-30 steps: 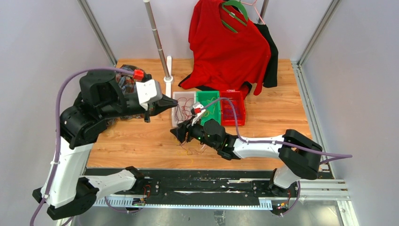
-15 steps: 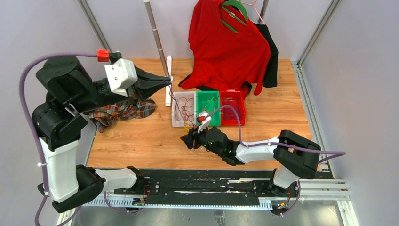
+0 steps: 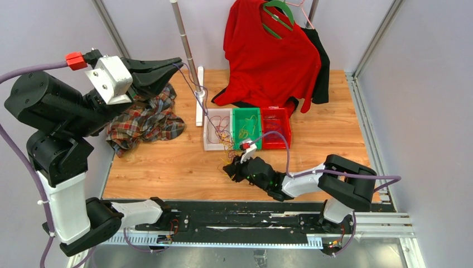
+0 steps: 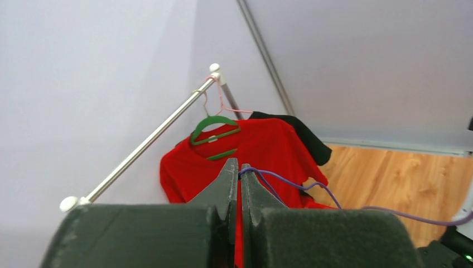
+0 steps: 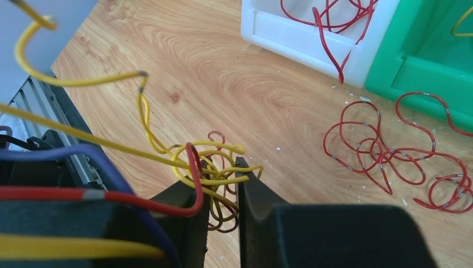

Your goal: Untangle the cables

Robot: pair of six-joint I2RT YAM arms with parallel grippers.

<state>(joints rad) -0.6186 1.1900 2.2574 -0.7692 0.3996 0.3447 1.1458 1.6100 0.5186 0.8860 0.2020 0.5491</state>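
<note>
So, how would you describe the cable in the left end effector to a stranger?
Find the left end effector, raised high above the plaid cloth. From its shut tips a thin purple cable slants down to the white tray. The wires around it there are red or yellow.

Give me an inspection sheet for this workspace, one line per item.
Surface: wooden table, light specks near the bins.
Job's things: yellow tangle near the front edge; white bin, green bin, red bin side by side; loose red wire beside them.
Clutter: plaid shirt heaped at the left.
Pincers: left pincer held high, shut on purple cable; right pincer low, part open around yellow tangle.
Cables: purple cable stretches down toward the bins.
Surroundings: red shirt on green hanger, black garment, rack pole, grey walls.
</note>
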